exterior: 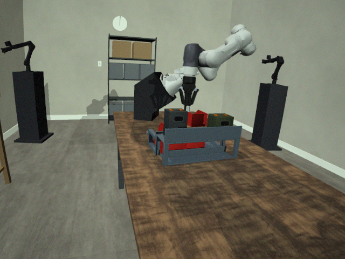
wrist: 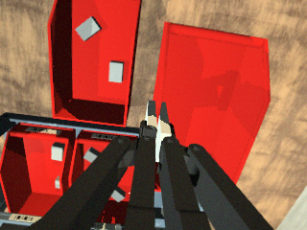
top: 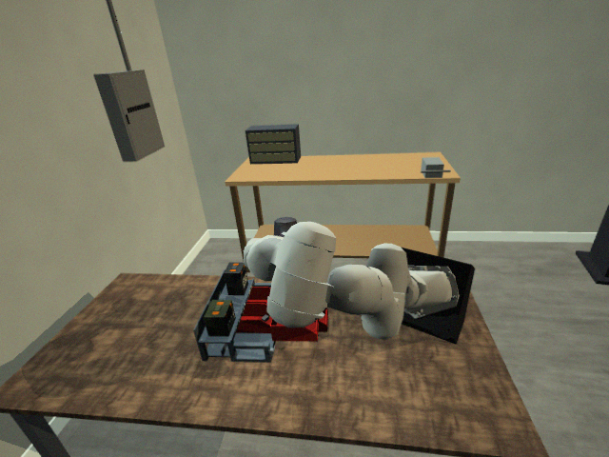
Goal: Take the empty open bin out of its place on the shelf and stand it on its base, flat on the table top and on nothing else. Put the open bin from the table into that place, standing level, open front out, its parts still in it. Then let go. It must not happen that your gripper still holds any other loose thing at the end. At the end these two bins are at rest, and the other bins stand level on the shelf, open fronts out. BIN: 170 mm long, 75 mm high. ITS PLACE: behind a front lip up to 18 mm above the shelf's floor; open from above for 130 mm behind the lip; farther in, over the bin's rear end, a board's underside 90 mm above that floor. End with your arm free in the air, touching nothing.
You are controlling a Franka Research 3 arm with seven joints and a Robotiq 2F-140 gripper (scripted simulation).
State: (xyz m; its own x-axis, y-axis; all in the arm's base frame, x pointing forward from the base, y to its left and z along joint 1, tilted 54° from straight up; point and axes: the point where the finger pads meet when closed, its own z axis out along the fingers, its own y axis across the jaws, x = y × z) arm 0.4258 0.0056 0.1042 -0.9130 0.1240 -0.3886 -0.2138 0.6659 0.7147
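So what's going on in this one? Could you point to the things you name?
The robot arm (top: 302,275) (exterior: 222,55) has the empty red bin (top: 295,334) (exterior: 197,119) (wrist: 216,110) up in the air, its jaws pinched shut on one side wall. Another red bin (top: 324,320) (exterior: 160,127) (wrist: 103,53), with two grey blocks in it, sits in front of the shelf (top: 202,348) (exterior: 203,135) (wrist: 98,127). So the swap is only partly done: the empty bin is out, but not set down, and the one with the blocks is not in its place.

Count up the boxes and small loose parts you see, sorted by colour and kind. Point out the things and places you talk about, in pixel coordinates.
Dark grey box with orange marks (top: 236,281) (exterior: 170,121): 1
Green box with orange marks (top: 218,322) (exterior: 214,121): 1
Brown cardboard boxes (exterior: 121,49): 2
Small pale grey blocks (wrist: 87,29), visible in red bins: 6
Total: 10
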